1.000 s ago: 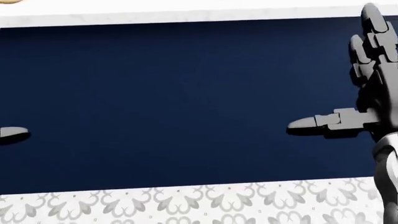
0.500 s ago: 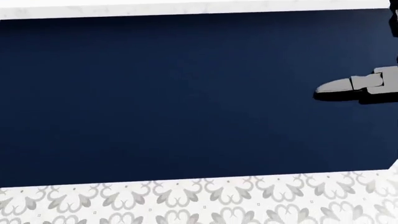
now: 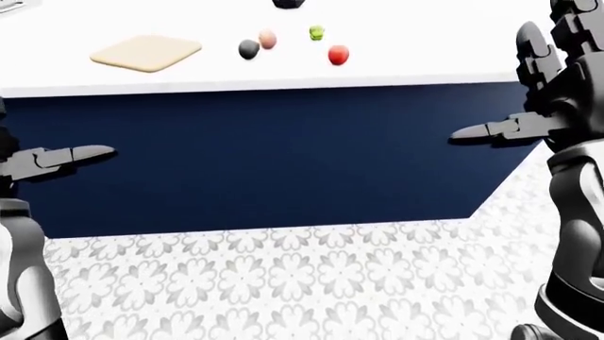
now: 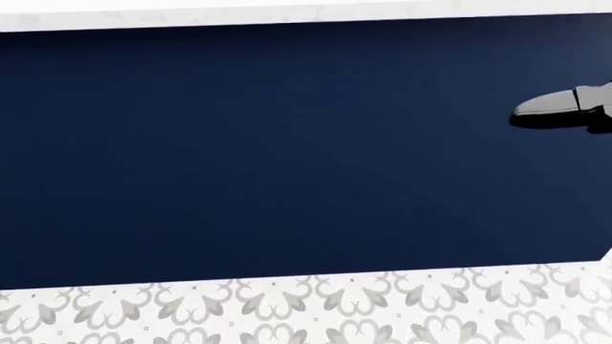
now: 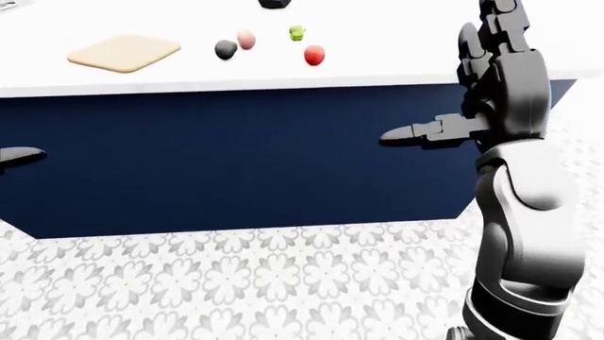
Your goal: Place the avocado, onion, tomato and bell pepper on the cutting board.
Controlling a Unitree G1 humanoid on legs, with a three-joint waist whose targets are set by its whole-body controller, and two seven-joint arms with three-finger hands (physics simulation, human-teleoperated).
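1. Fingers point(image 5: 416, 133) of right hand point(image 5: 496, 85) spread wide: one sticks out sideways toward view left, the others point up. Nothing in them. Hand sits high, w/ the navy counter face behind it, prob. raised ready for a reach rather than working.
2. Left hand point(image 3: 57, 159) shows mostly as one finger poking in from left edge of left-eye view, straight, gripping nothing; rest of the fingers out of sight, but what shows reads as open.
3. Head view gives only the navy cabinet front point(image 4: 287, 150), a strip of white top and one right fingertip.
4. Veg sit in a loose cluster on the white counter point(image 3: 406, 67), top of eye views: dark avocado point(image 3: 248, 49) just beside pinkish onion point(image 3: 267, 39), green bell pepper point(image 3: 316, 32) to their right, red tomato point(image 3: 338, 54) lowest and rightmost.
5. Cutting board point(image 3: 146, 53) lies bare, left of the cluster, apart from all four.
6. Judgement: nothing placed yet. Items look far up the counter from both hands, so robot likely must step closer before any grasp. Patterned floor point(image 3: 283, 283) fills the lower frame.
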